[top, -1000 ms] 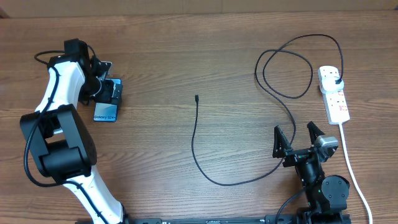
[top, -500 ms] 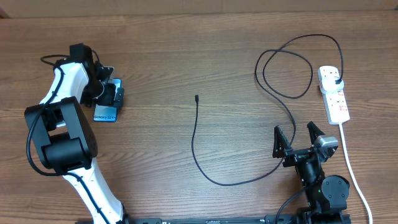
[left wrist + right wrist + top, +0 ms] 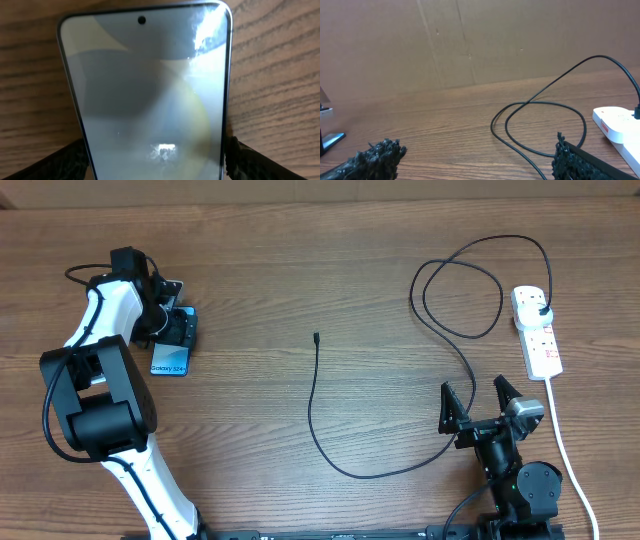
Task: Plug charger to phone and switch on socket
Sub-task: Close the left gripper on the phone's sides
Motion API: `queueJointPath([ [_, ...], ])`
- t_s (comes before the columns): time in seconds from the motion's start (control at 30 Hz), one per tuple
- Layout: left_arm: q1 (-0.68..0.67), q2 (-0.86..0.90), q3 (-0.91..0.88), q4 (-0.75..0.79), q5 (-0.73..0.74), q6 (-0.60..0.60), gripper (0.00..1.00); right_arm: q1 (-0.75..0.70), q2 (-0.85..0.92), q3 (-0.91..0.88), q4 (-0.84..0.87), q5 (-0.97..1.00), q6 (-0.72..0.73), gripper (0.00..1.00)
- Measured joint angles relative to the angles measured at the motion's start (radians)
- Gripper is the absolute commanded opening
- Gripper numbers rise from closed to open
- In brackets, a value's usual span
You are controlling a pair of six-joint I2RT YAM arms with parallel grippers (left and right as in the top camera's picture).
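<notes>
on the brown wood table, your left gripper now sits a bit further over the phone at the far left, fingers by both its sides, squeeze not clear, so a grab looks close; your right gripper stays wide open and empty.

One phone sits between the left tool's fingers. One black charger and one white socket lie beyond the right tool. Two tools, one tabletop.

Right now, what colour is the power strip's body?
The power strip is white with small red markings; the overhead view shows it best.
</notes>
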Motion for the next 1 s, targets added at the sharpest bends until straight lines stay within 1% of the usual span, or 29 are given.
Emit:
queueJointPath([
  [0.1, 0.0, 0.0, -0.006, 0.022, 0.003, 0.0, 0.89, 0.0, 0.0, 0.0, 0.0, 0.0, 0.0, 1.0],
  [0.17, 0.0, 0.0, -0.008, 0.026, 0.003, 0.0, 0.86, 0.0, 0.0, 0.0, 0.0, 0.0, 0.0, 1.0],
  [0.27, 0.0, 0.0, -0.008, 0.026, 0.003, 0.0, 0.84, 0.0, 0.0, 0.0, 0.0, 0.0, 0.0, 1.0],
  [0.67, 0.0, -0.016, -0.043, 0.042, 0.002, -0.035, 0.84, 0.0, 0.0, 0.0, 0.0, 0.0, 0.0, 1.0],
  [0.77, 0.0, -0.026, -0.061, 0.046, -0.001, -0.05, 0.85, 0.0, 0.0, 0.0, 0.0, 0.0, 0.0, 1.0],
  [0.93, 0.0, -0.031, -0.067, 0.046, -0.001, -0.089, 0.93, 0.0, 0.0, 0.0, 0.0, 0.0, 0.0, 1.0],
  [1.0, -0.005, -0.031, -0.068, 0.039, -0.003, -0.107, 0.93, 0.0, 0.0, 0.0, 0.0, 0.0, 0.0, 1.0],
])
